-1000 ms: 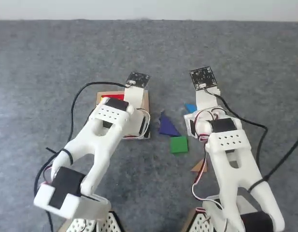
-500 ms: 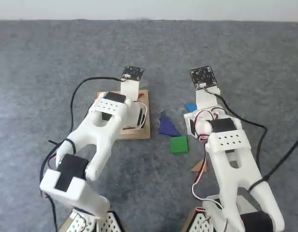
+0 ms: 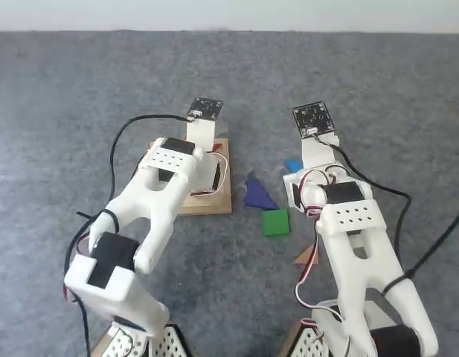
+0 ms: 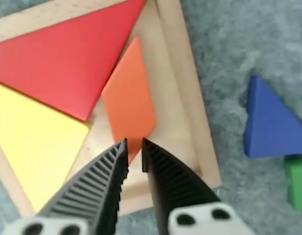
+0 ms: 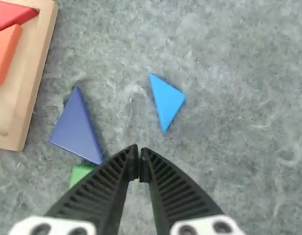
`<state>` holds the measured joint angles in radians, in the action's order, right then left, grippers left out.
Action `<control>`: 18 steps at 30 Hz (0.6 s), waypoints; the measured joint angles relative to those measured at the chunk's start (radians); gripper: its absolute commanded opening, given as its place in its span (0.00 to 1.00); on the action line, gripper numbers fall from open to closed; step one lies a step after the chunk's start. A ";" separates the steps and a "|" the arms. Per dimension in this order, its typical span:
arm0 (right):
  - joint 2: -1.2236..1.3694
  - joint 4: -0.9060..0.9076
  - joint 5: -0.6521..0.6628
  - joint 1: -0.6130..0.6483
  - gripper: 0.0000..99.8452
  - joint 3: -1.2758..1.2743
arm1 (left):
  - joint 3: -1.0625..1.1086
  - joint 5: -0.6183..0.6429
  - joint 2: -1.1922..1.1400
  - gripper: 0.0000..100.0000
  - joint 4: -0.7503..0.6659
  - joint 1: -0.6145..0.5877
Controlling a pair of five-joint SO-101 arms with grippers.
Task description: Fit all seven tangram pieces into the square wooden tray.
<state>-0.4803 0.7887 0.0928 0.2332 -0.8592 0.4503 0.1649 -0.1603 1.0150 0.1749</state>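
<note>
Step in hand: seating the orange piece (image 4: 128, 100) in the wooden tray (image 4: 189, 93); it lies a strip of bare wood away from the tray edge that faces the loose pieces, beside the red triangle (image 4: 67, 58) and near the yellow triangle (image 4: 35, 147).
Left gripper (image 4: 134, 146): over the tray, tips at the orange piece's pointed end, jaws a narrow gap apart, nothing between them.
Right gripper (image 5: 139, 155): jaws pressed together and empty, above the table (image 3: 80, 82) between the loose pieces.
Loose pieces: dark blue triangle (image 5: 75, 128) just beside the tray's edge, green square (image 3: 275, 222) touching it, light blue triangle (image 5: 166, 99) a little apart, tan piece (image 3: 305, 256) by the right arm.
Progress: I judge three of seven placed, with bare wood left in the tray near the orange piece.
Next move: probably nudge the orange piece flush, then lift clear and fetch the dark blue triangle; this needs wider jaws and a turn to match the gap.
</note>
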 measured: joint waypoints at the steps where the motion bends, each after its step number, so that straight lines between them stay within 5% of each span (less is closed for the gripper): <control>1: 0.000 0.000 0.000 0.000 0.01 0.000 | 0.000 0.000 0.000 0.08 0.000 0.000; 13: 0.000 0.000 0.003 0.000 0.01 0.000 | -0.041 -0.054 -0.051 0.13 -0.009 0.078; 18: 0.000 0.000 0.003 0.000 0.01 0.000 | -0.146 -0.064 -0.077 0.06 0.097 0.049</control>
<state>-0.4803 0.7887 0.0959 0.2332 -0.8592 0.3046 0.1005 -0.2371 1.1116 0.2240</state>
